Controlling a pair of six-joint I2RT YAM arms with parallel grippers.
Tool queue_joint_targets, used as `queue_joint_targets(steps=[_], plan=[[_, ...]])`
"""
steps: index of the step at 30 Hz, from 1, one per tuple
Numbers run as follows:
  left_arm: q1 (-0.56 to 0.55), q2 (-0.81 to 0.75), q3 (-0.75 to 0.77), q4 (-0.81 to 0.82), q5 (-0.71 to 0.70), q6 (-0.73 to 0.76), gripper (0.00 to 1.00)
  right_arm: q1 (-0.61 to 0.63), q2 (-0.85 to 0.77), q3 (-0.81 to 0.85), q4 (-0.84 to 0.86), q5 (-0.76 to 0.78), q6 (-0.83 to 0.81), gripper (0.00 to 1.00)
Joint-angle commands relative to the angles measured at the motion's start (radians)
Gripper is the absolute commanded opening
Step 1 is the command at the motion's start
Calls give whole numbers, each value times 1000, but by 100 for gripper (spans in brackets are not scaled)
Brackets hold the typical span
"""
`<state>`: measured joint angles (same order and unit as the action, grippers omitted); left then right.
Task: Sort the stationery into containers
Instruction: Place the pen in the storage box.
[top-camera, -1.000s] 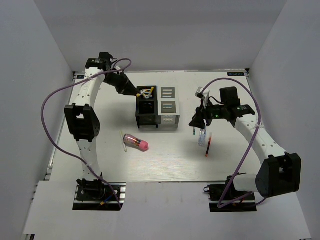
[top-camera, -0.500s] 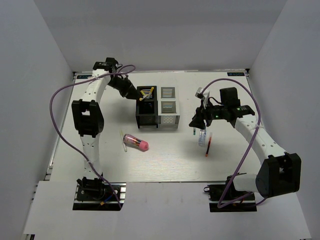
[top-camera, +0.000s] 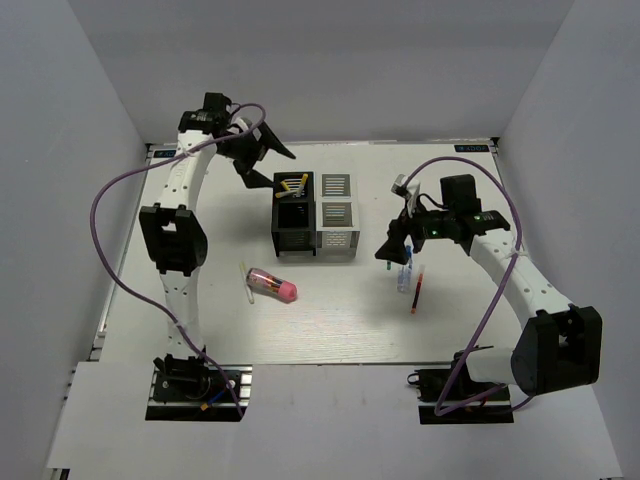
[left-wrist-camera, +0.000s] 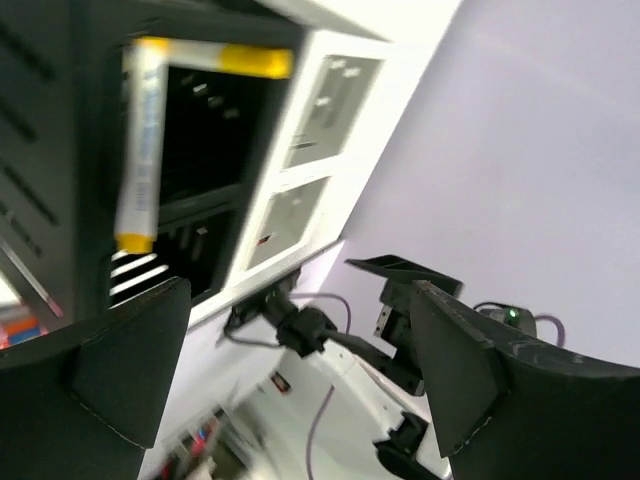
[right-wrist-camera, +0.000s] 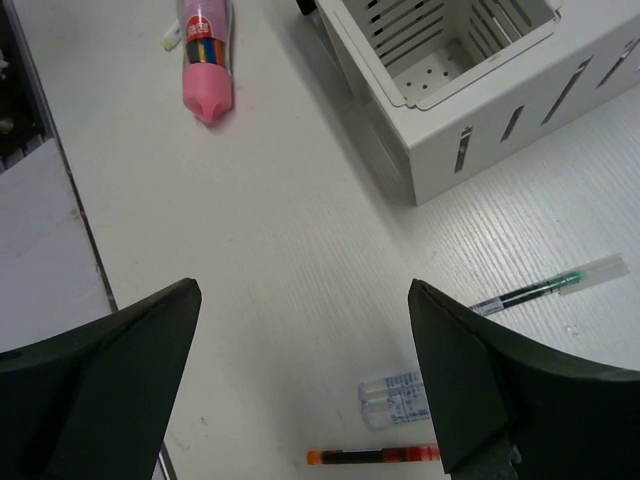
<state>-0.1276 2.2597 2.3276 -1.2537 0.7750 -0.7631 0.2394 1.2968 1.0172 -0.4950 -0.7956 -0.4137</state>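
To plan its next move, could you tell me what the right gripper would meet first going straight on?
Most likely the table top beside the small clear bottle; the right gripper points down at it, though depth is unclear.

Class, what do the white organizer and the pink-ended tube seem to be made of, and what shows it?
White organizer: likely painted sheet metal, matte; thin walls with punched slots and holes. Tube: apparently plastic; clear body showing coloured contents, smooth opaque pink end.
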Motion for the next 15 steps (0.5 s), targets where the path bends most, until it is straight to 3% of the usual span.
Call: queue_joint_targets(steps=[1,3,5,6,7,8,9,10,11,13,15], plan=[[-4,-167,56,121,29,-18,100,-9,19,24,6,-73,23,90],[-4,-241,32,201,-24,56,100,-8,65,69,-49,-135,6,90],[-4,-412,-113,288,-75,116,100,-5,94,99,-71,-125,1,85],[-4,-490,-201,337,-112,164,100,1,91,109,-53,-76,-10,80],[-4,-573,-416,394,-132,174,100,4,64,103,-34,-12,-14,75],[-4,-748,-536,534,-146,174,100,14,46,86,-10,11,-16,60],[6,-832,-654,613,-134,147,100,17,18,83,42,88,-39,51],[20,-911,-861,682,-117,121,100,26,-7,84,49,107,-51,29],[20,-978,-942,800,-117,107,100,31,-13,90,52,119,-57,19],[20,-1129,-1087,874,-128,97,100,58,-11,124,11,137,-106,16],[2,-1184,-1122,883,-189,113,99,89,5,167,-48,124,-129,22]])
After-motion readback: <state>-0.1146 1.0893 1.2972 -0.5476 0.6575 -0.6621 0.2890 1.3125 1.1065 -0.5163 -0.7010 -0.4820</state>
